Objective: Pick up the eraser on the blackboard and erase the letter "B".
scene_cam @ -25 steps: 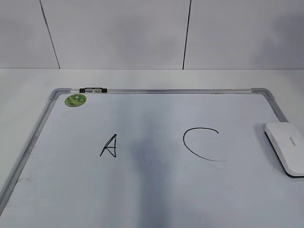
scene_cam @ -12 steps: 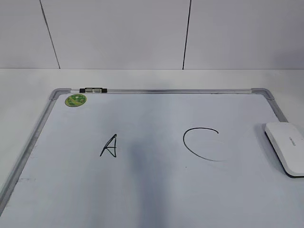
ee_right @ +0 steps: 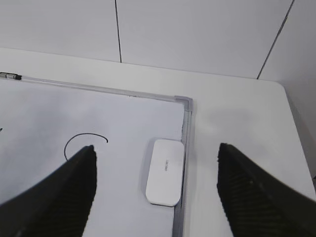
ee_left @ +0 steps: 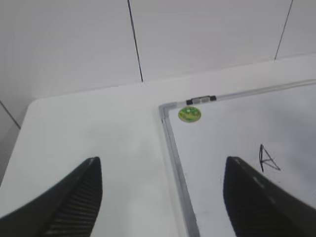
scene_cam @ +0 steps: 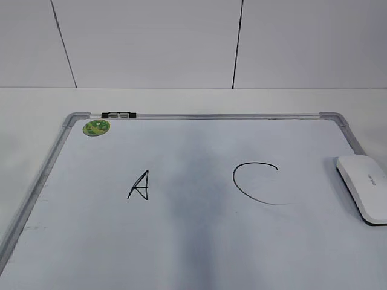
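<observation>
The eraser (scene_cam: 364, 188) is a white rounded block lying flat at the blackboard's right edge, against the frame (scene_cam: 211, 115). In the right wrist view the eraser (ee_right: 165, 171) lies below and between the open fingers of my right gripper (ee_right: 156, 148), which hangs well above it with nothing held. My left gripper (ee_left: 163, 163) is open and empty above the board's left frame (ee_left: 173, 143). The letter "B" is out of view: between the "A" (scene_cam: 139, 185) and the "C" (scene_cam: 257, 183) I see only a soft grey shadow. Neither gripper shows in the exterior view.
A round green sticker (scene_cam: 95, 127) sits in the board's far left corner, and a small black clip (scene_cam: 118, 114) lies on the top frame. The board rests on a white table (scene_cam: 36, 109) backed by a white panelled wall.
The grey shadow in the middle of the board has shifted and widened slightly. The eraser, the letters and both grippers' opening look the same.
</observation>
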Robot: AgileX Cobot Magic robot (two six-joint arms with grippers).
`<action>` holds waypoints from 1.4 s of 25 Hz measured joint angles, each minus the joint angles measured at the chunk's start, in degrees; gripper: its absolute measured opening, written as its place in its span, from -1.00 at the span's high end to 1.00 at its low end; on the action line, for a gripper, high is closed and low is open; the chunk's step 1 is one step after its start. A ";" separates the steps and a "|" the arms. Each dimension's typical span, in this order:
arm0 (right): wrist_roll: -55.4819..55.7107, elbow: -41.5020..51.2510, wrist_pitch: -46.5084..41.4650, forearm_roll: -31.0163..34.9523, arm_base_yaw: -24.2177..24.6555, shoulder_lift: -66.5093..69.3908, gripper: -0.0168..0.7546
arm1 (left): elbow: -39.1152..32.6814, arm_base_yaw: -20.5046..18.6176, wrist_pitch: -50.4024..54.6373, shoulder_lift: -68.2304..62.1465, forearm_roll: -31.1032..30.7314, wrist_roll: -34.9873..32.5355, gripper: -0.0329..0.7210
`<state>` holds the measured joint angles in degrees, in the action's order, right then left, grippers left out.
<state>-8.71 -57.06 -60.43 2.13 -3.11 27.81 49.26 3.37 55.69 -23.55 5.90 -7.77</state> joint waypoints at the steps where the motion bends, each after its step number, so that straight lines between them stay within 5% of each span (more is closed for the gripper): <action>1: 0.00 1.54 0.00 0.00 0.00 -1.29 -0.58 | -1.37 0.00 0.68 1.44 -0.11 0.10 -0.60; 16: -0.12 21.89 -4.44 2.95 0.00 -19.95 -0.58 | -18.55 0.00 5.65 18.76 -0.78 2.15 -0.60; 35: -0.24 27.20 -7.49 -1.41 0.00 -28.79 -0.58 | -20.06 0.00 7.68 22.96 -0.99 2.55 -0.41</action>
<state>-8.95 -29.86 -67.92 0.73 -3.11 -0.98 29.20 3.37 63.37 -0.59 4.91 -5.22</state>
